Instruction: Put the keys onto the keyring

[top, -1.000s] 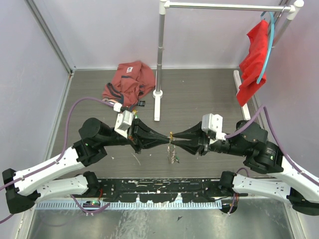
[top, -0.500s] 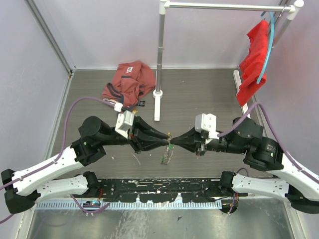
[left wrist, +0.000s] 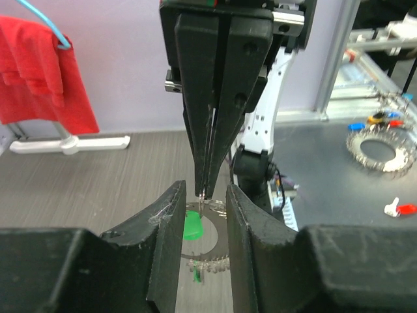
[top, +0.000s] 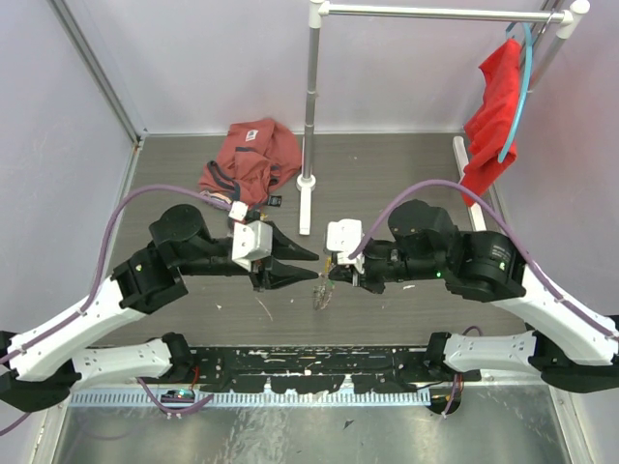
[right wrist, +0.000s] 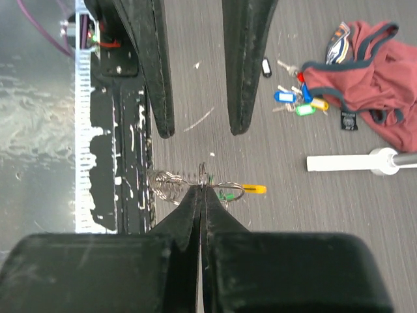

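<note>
Keyring, thin metal loop of silvery keys (top: pixel 324 293), is hanging pinched in my clenched right gripper (top: pixel 332 274). Left gripper (top: pixel 311 268), jaws apart and empty, is facing it from nine o'clock, nearer the small coloured-tag keys (right wrist: pixel 293 101) lying at eleven.

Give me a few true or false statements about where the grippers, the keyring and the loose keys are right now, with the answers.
1. The right gripper is pinched shut on the keyring. True.
2. The left gripper is clamped shut as well. False: its fingers stand open.
3. Loose tagged keys lie beside the maroon shirt. True.
4. The red cloth lies flat on the table. False: it hangs from the rail at the right.
</note>
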